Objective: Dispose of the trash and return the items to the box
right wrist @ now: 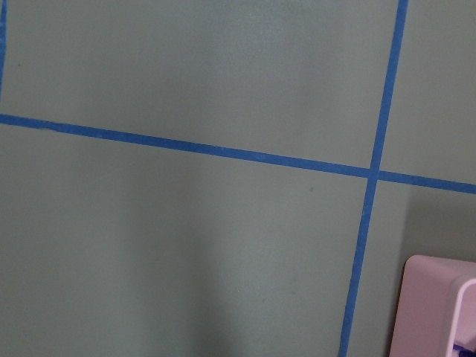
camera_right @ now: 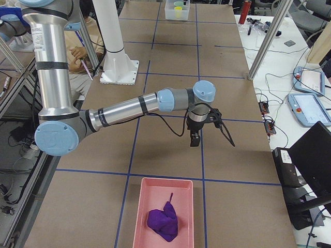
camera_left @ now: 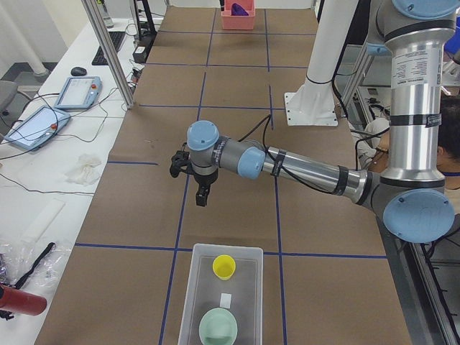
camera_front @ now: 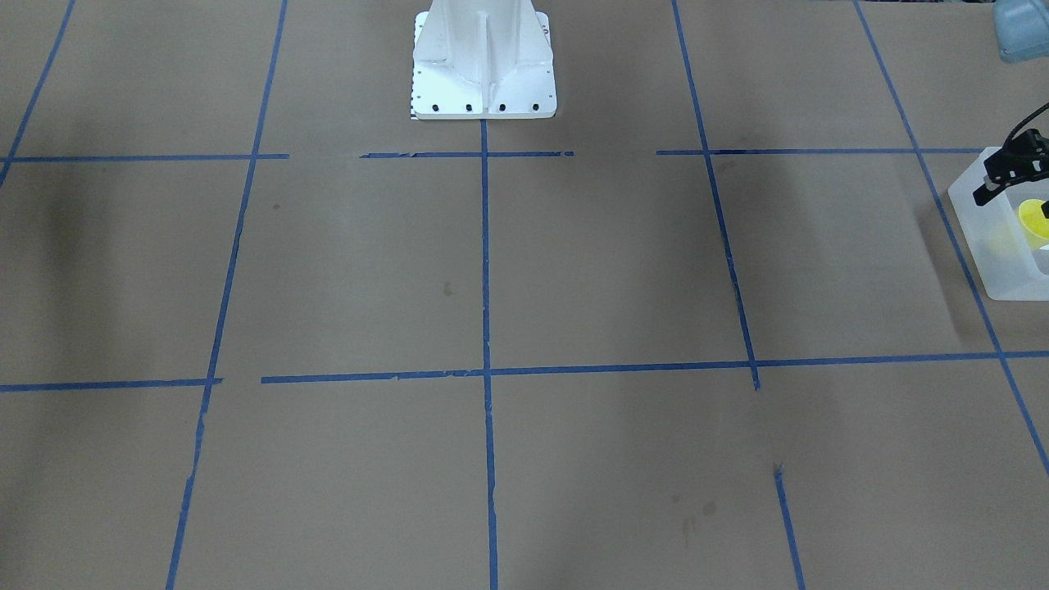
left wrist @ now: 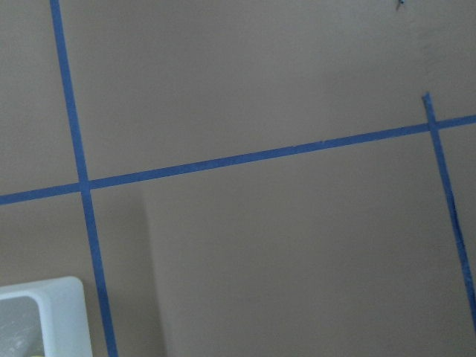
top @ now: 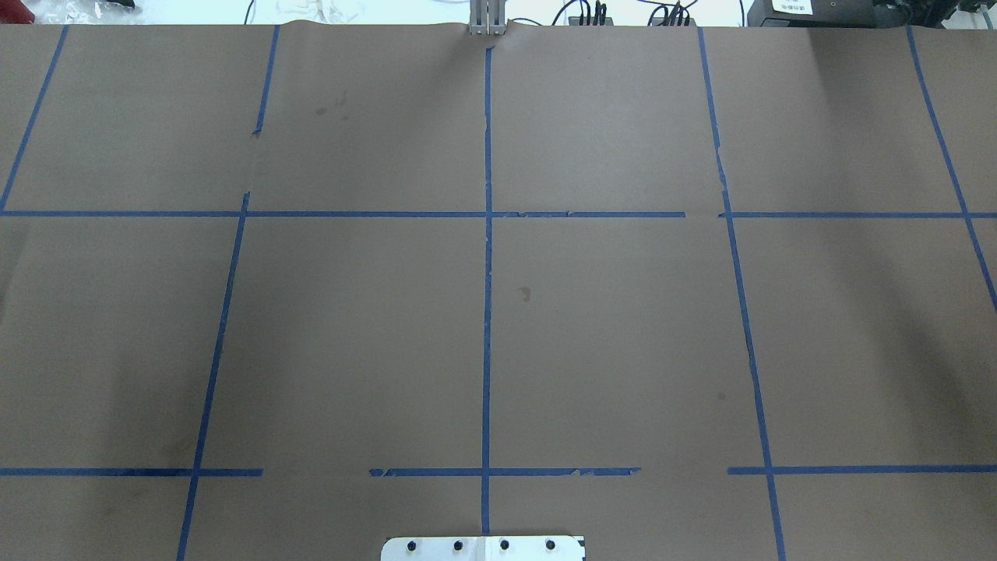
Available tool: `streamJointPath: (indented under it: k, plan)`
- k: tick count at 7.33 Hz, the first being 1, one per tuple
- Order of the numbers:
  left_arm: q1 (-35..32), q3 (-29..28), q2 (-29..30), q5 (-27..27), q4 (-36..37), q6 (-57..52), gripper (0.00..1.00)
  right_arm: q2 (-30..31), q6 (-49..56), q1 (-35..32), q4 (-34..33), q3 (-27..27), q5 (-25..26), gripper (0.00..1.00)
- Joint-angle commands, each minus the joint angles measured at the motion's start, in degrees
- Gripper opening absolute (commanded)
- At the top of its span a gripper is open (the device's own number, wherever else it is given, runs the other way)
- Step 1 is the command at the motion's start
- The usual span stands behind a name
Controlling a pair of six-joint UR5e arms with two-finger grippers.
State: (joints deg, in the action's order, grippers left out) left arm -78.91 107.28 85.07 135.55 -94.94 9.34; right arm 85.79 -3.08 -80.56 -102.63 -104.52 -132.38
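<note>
The small yellow cup (camera_left: pixel 223 267) stands upright inside the frosted white box (camera_left: pixel 244 284) at the table (top: pixel 623 327) end on the robot's left. It shares the box with a pale green bowl (camera_left: pixel 218 327), and a small white label (camera_left: pixel 225 300) lies between them. The left gripper (camera_left: pixel 201 201) hangs above the table near the box's inner end, apart from the cup and carrying nothing I can see. Only its dark edge shows in the front-facing view, so I cannot tell how its jaws stand. The right gripper (camera_right: pixel 193 142) hangs over bare table near a pink tray (camera_right: pixel 155 194) that holds a crumpled purple cloth (camera_right: pixel 163 220). It shows plainly in the right view, empty, but I cannot tell how far open it is either.
</note>
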Motion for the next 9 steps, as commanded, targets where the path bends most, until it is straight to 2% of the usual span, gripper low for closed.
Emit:
streamJointPath:
  k: [1, 3, 5, 9]
  plan:
    - [-0.6, -0.5, -1.7, -2.5, -0.9, -3.6, 1.00, 0.2, 0.0, 0.0, 0.1, 0.1, -0.1, 1.00]
    - [-1.6, -2.9, -0.4, 0.0, -1.2, -4.1, 1.00, 0.4, -0.2, 0.1, 0.1, 0.2, -0.5, 1.00]
    - [-3.0, -2.9, -0.4, 4.4, -1.3, -4.2, 1.00, -0.1, -0.8, 0.1, 0.2, 0.2, -0.4, 1.00]
    - [-2.9, -3.3, -0.2, 3.8, -1.3, -4.2, 1.00, -0.3, -0.9, 0.1, 0.3, 0.1, -0.2, 1.00]
